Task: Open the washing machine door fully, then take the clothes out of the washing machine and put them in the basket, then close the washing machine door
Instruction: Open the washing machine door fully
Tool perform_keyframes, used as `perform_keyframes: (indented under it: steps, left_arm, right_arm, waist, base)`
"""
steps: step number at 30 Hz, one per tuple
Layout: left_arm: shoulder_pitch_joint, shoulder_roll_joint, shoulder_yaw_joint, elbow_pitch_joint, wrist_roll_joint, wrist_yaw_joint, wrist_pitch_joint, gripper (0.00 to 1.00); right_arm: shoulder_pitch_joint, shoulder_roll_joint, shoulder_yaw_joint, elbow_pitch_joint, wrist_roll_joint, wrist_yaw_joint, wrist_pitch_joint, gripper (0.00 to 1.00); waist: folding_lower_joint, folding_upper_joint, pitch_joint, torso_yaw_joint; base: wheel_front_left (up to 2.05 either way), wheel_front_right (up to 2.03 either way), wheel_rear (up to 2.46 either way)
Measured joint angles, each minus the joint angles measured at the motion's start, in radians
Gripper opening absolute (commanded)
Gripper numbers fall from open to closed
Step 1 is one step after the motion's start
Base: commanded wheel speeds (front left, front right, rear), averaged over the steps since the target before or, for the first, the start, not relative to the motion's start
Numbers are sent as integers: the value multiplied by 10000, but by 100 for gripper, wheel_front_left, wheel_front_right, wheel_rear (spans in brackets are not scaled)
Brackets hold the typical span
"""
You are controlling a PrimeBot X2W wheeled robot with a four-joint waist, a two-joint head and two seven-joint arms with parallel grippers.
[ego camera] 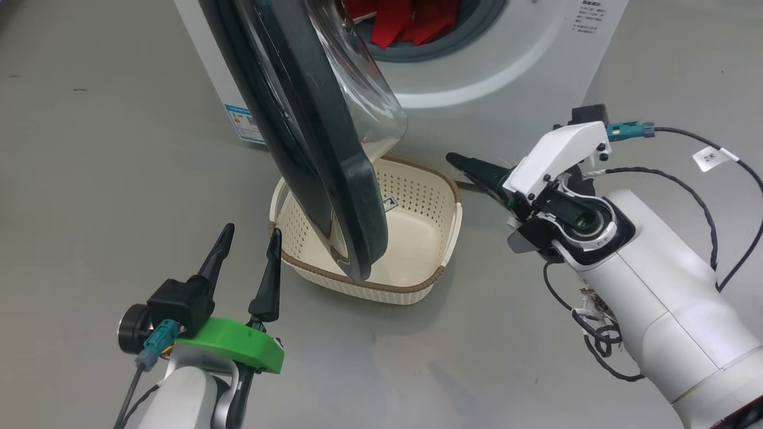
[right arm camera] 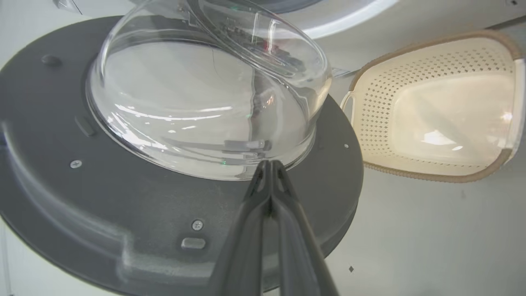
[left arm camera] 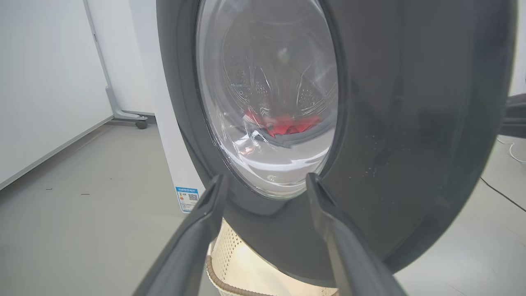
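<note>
The washing machine door (ego camera: 322, 149) stands partly open, its black rim and clear glass bowl hanging over the cream basket (ego camera: 417, 232) on the floor. Red clothes (ego camera: 405, 21) lie in the drum of the white washing machine (ego camera: 524, 65). My left gripper (ego camera: 250, 235) is open, left of the basket and close to the door's outer face (left arm camera: 411, 123), holding nothing. My right gripper (ego camera: 456, 159) is shut and empty, its tips pointing at the door's inner side (right arm camera: 123, 197) just below the glass bowl (right arm camera: 205, 102). The basket (right arm camera: 444, 119) has nothing in it.
Grey floor spreads all around. A blue sticker (left arm camera: 187, 199) sits low on the machine's front. A white panel on a wheeled foot (left arm camera: 141, 122) stands behind to the left. Black cables (ego camera: 602, 339) hang from my right arm.
</note>
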Motion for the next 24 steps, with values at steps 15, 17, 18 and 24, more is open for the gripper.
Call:
perform_keyframes:
  steps: [15, 17, 18, 24]
  left_arm:
    - [428, 13, 623, 38, 157, 33, 0, 100]
    - [533, 15, 698, 40, 157, 33, 0, 100]
    - [582, 17, 738, 44, 159, 33, 0, 100]
    - [832, 21, 968, 46, 276, 33, 0, 100]
  right_arm:
    - [692, -2075, 1461, -228, -5484, 984, -4602, 0]
    - [925, -2297, 1555, -211, -5933, 968, -5131, 0]
    - [1018, -2362, 1590, -213, -6138, 951, -5388, 0]
    - [1522, -2533, 1684, -295, -7041, 535, -6813, 0]
  waist:
    - [0, 0, -695, -981]
    - [0, 0, -801, -1084]
    - [0, 0, -852, -1133]
    - [0, 0, -1132, -1389]
  base:
    - [0, 0, 0]
    - [0, 0, 0]
    - [0, 0, 0]
    - [0, 0, 0]
